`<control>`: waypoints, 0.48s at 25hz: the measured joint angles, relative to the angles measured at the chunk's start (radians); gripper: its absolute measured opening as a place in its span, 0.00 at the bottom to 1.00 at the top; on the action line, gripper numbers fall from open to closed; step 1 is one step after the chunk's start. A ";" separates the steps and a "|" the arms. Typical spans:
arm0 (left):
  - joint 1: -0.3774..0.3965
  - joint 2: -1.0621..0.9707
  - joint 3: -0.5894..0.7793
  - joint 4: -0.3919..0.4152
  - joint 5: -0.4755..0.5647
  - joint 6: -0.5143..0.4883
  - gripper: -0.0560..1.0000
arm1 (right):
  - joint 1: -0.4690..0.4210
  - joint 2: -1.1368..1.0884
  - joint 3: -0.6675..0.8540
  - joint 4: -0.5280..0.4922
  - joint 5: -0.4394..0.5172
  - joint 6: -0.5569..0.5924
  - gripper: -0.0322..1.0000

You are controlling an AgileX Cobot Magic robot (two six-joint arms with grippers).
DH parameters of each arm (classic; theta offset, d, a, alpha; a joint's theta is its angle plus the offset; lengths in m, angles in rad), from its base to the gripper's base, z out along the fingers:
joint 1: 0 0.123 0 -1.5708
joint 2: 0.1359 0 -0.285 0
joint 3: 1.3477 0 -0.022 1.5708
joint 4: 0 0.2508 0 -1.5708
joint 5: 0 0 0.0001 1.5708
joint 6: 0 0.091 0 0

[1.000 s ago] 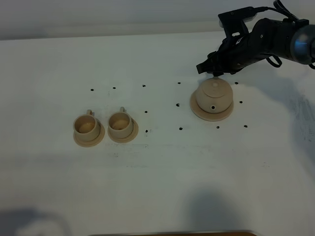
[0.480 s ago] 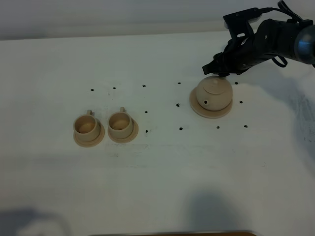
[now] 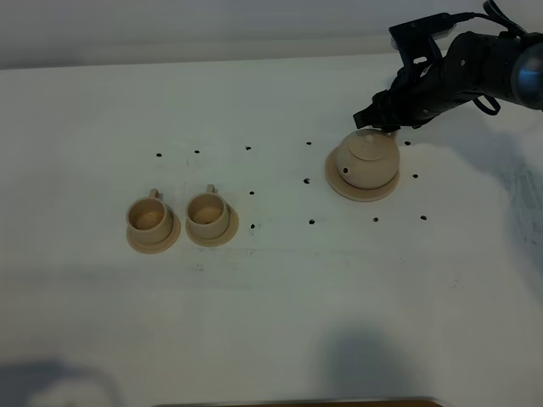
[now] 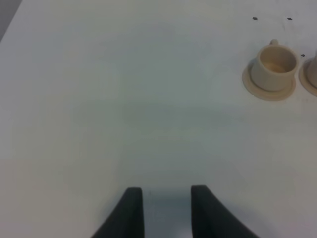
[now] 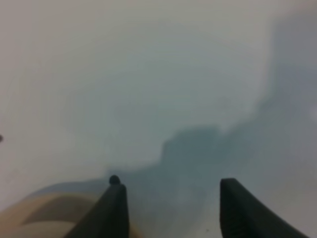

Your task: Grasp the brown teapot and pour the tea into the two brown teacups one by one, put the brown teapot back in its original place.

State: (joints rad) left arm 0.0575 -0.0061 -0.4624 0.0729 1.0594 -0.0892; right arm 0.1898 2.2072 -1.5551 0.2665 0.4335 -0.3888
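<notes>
**Right end effector sitting at the teapot's far side, jaws not yet on the handle**

The brown teapot (image 3: 366, 159) is sitting on its large saucer (image 3: 362, 192), toward the far right corner of the bench (image 3: 280, 322). The two teacups (image 3: 150, 216) (image 3: 208, 210) are waiting on their own saucers well apart from it, toward the left edge.

The right end effector (image 3: 379, 124) is hovering just beyond the teapot's far side. Its jaws are standing wide apart, and the wrist view is showing only bench between them. The left end effector (image 4: 163, 191) is idling over bare bench with its jaws a little apart and gripping nothing.

Key relation:
- The teapot is lying just toward the near edge from the right end effector.
- The spout (image 3: 346, 173) is pointing at the near left corner, so I'm judging the spout-to-handle axis as running near-left to far-right.
- That is putting the handle under the right end effector, hidden from the overhead camera.
- In the right wrist view a tan edge (image 5: 39, 218) is showing outside one jaw, not between them.

The right arm is far nearer, so it is the one to grasp. The jaws are probably needing a shift to straddle the handle before clenching. I can't tell whether they are touching the pot.
</notes>
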 joint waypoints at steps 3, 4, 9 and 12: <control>0.000 0.000 0.000 0.000 0.000 0.000 0.34 | 0.000 0.000 0.000 0.000 0.001 0.001 0.43; 0.000 0.000 0.000 0.000 0.000 0.000 0.34 | 0.000 0.000 0.000 0.000 0.001 0.001 0.43; 0.000 0.000 0.000 0.000 0.000 -0.001 0.34 | 0.000 -0.001 0.000 -0.005 0.002 0.000 0.43; 0.000 0.000 0.000 0.000 0.000 -0.001 0.34 | -0.001 -0.003 0.000 -0.007 0.003 -0.002 0.43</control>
State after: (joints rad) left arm 0.0575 -0.0061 -0.4624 0.0729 1.0594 -0.0903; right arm 0.1888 2.2043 -1.5551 0.2597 0.4365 -0.3907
